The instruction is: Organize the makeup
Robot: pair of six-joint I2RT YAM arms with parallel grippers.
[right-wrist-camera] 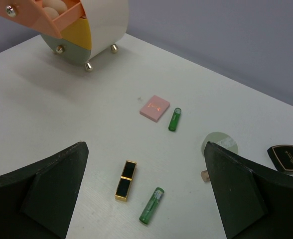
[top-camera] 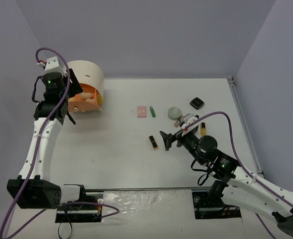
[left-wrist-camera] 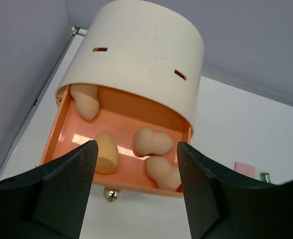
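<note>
Peach sponges [left-wrist-camera: 151, 142] sit in the open pink drawer [left-wrist-camera: 121, 119], upper left of the top view. Tubes [right-wrist-camera: 152, 205] and compacts [right-wrist-camera: 155, 108] litter the desk [top-camera: 116, 149] around center frame. Both sets of jaws gape empty (left ones over the drawer). Sloppy backing out could knock that drawer.

Even, diffuse overhead lighting, faint soft shadows on the white table [top-camera: 136, 164], small glare patch inside the drawer [left-wrist-camera: 81, 139], focus sharp.

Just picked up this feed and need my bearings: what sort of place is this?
Probably a robot test cell, not a real dressing room: a white table boxed in by plain grey walls, with loose cosmetics and a cream drawer box laid out as props.
</note>
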